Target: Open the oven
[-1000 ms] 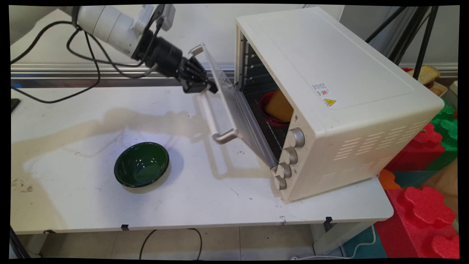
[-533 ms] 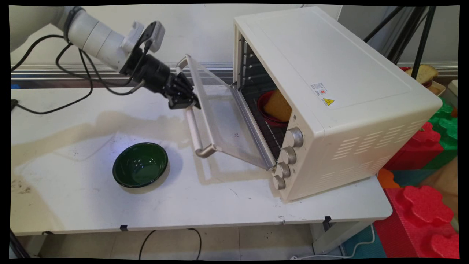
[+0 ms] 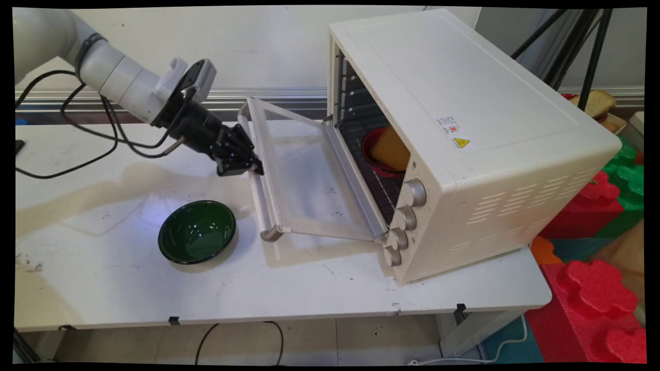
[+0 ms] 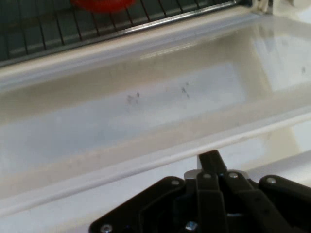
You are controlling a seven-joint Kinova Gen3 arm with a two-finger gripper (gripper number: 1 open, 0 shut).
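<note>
Gripper (image 3: 246, 166) pushing the oven door down at its handle, fingers pressed together. Handle's long axis running toward the camera; door (image 3: 309, 178) dropped nearly flat above the surface (image 3: 309, 288), oven (image 3: 464, 134) lying to the right.

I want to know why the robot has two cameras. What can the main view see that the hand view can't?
Only the main view shows the green bowl on the table, the whole oven with its knobs, and the bread inside. Only the hand view shows the specks on the table through the door's glass up close. Both show the gripper at the handle side of the open door, the rack, and the red plate.
</note>
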